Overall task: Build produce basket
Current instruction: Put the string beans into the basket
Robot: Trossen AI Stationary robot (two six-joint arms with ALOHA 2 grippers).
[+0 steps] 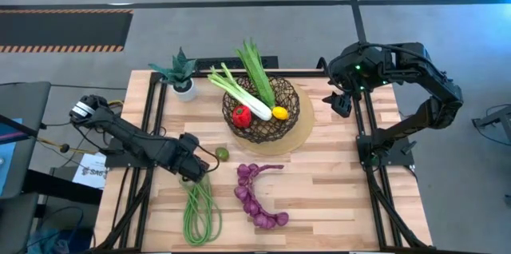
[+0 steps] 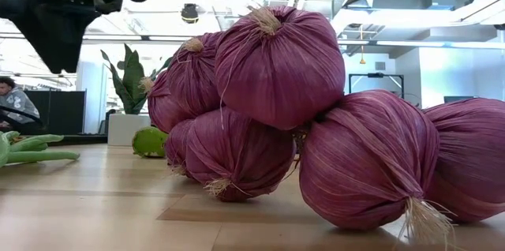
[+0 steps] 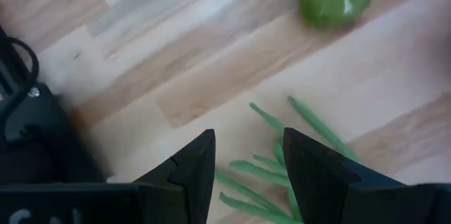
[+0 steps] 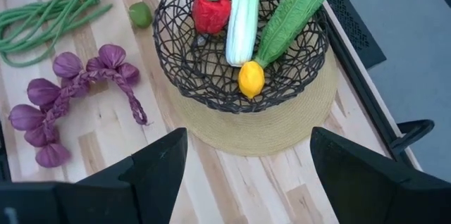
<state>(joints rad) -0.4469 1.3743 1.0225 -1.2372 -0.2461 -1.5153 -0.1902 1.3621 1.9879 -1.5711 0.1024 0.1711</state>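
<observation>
Onion string and green beans on table front. Left gripper over bean tips, jaws apart, empty; lime beside. Basket on mat holds pepper, leek, lemon. Right gripper beyond, jaws wide, empty.

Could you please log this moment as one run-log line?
left hand: open above green beans | right hand: open, waiting | basket: pepper, leek, greens, lemon | outside: lime, onion string

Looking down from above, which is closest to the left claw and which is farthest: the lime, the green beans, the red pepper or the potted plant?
From the left gripper:
1. Green beans, right beneath it.
2. Lime, just beside.
3. Red pepper, in the basket.
4. Potted plant, at the back edge.
</observation>
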